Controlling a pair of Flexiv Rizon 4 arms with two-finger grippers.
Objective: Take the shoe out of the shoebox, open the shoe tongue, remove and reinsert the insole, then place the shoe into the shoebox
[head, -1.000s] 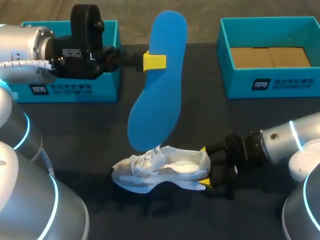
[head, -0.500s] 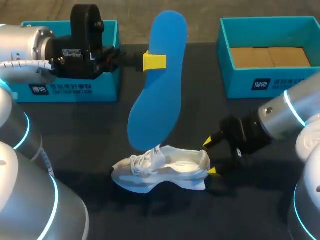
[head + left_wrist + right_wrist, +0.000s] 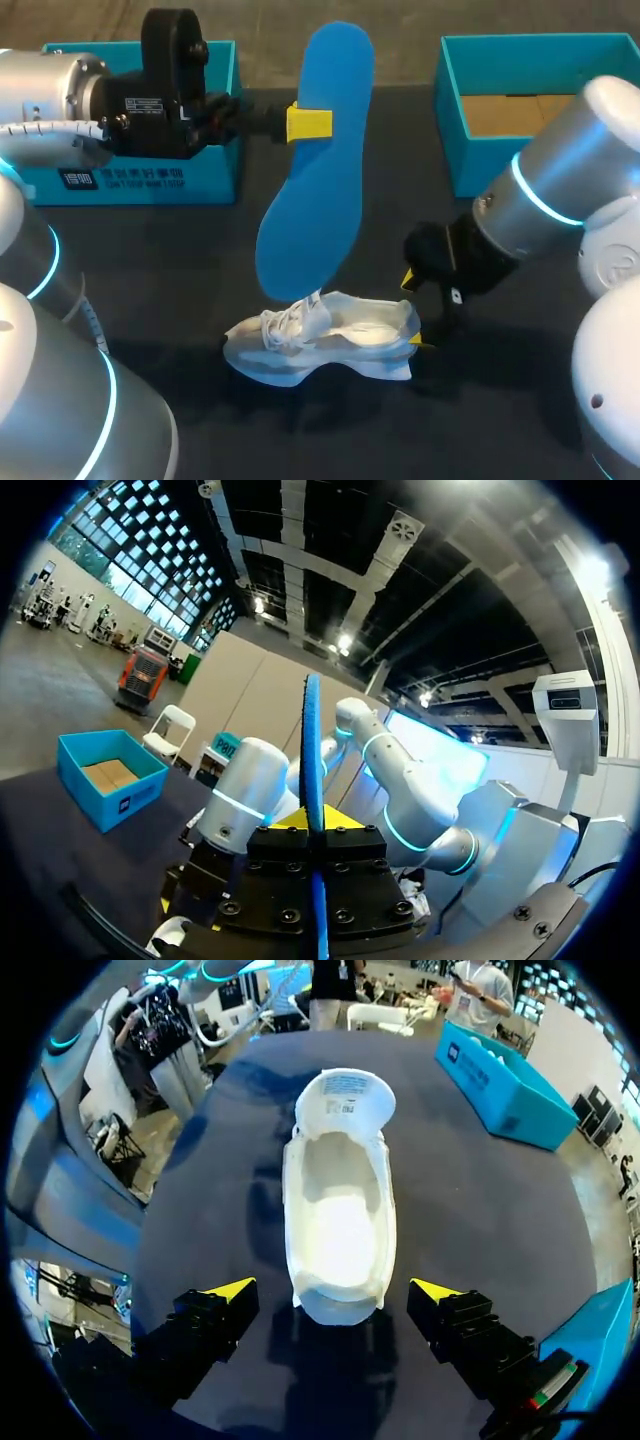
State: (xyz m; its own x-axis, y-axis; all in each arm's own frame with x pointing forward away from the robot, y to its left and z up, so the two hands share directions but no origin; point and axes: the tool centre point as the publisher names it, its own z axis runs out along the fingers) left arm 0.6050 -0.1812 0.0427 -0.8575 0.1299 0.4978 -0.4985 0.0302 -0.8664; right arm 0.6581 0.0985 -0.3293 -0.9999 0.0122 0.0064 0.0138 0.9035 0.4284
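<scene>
At the far left of the dark table [image 3: 150, 260], a teal box [image 3: 150, 182] is partly hidden by the left arm; whether it is a lid or a second box cannot be told. The left gripper [image 3: 310, 122] is held above the table just beside this box, with its fingers closed from both sides on the blue insole [image 3: 315, 200]. In the left wrist view the insole [image 3: 312, 740] is seen edge-on, clamped between the pads. The insole hangs nearly upright, slightly tilted, and its lower end appears to meet the laces of the white shoe [image 3: 320, 342], though contact cannot be confirmed. The shoe lies on the table near the middle, outside either box, with its opening upward. The right gripper [image 3: 414, 311] is placed at the shoe's heel. In the right wrist view its fingers [image 3: 230, 1290] are spread wide on either side of the heel of the shoe [image 3: 340, 1210], and nothing is gripped. The open teal shoebox [image 3: 540, 170] stands at the far right.
</scene>
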